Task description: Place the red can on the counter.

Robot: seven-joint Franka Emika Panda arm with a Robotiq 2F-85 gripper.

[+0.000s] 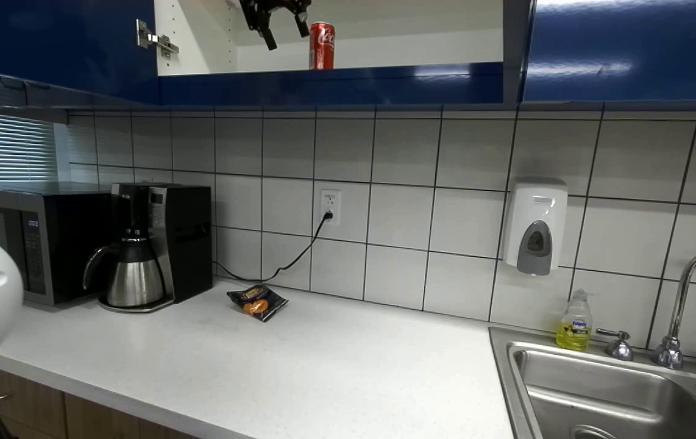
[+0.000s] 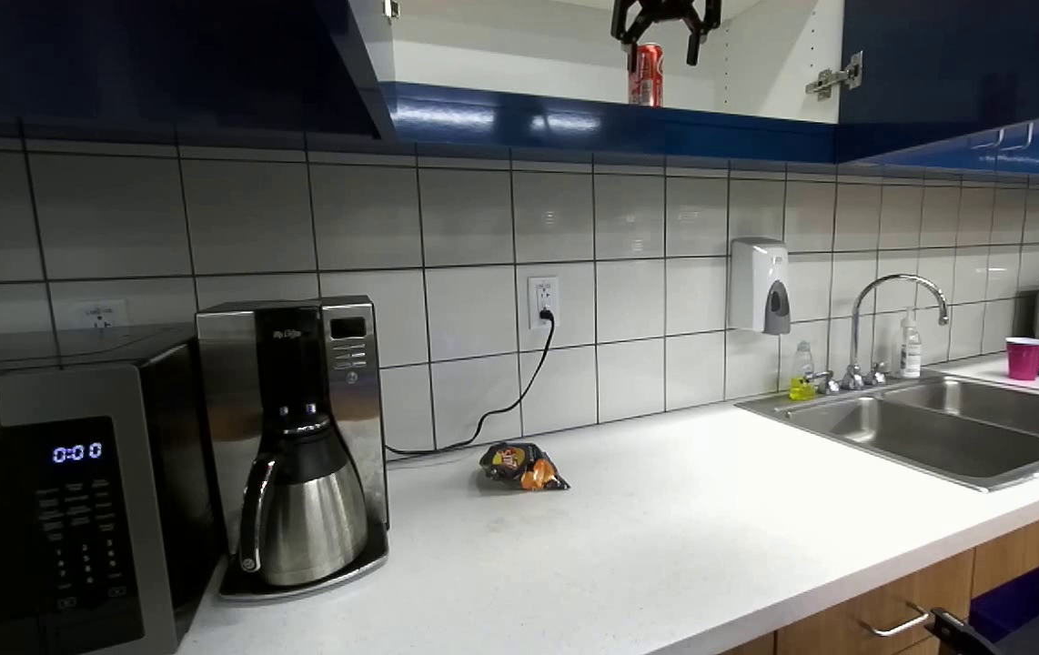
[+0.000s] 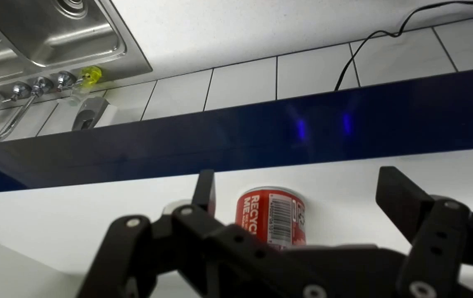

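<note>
Red Coca-Cola can [image 1: 322,49] stands upright in an open blue wall cabinet [image 1: 354,86], above the white surface [image 1: 336,372]; near it, the black fingers [image 3: 402,203] are parted wide; below, from left to right: a microwave [image 1: 77,250]; a coffee maker [image 1: 192,241] with a steel carafe [image 1: 136,277]; a black-and-orange snack packet [image 1: 258,302] lying on the surface; a black plug [image 1: 328,216] in a wall outlet [image 1: 331,198]; a white soap dispenser [image 1: 536,225]; a bottle of yellow dish soap [image 1: 575,326] at the back edge of the steel sink [image 1: 509,378]; a chrome faucet [image 1: 669,353].

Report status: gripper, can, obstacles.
Gripper open, holding nothing. Red can upright on cabinet shelf, not yet on counter. Dark packet on counter, possibly in the way.
</note>
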